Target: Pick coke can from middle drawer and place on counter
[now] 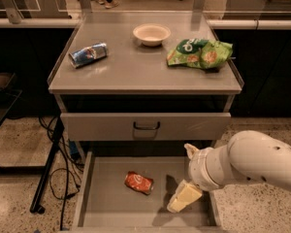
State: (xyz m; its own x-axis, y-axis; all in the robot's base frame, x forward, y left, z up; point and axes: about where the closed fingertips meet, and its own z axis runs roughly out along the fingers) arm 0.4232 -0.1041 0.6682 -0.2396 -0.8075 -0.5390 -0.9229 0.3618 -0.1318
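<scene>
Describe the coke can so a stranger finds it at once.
Below the counter, the open drawer sticks out at the bottom. On its floor, left of the gripper, lies the coke can: red-orange and alone there, unlike the blue can up top.

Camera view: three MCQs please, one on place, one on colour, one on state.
1. The coke can lies: A) on a shelf B) in the middle drawer C) on the room floor
2. The other can, on the counter, is: A) blue-and-silver B) green C) yellow
3. The middle drawer is: A) shut B) pulled open C) taken out

B: it rests on the drawer floor, left of the tool, which hangs open over the drawer's right side.
A: blue body, silver end.
B: its floor shows.
</scene>
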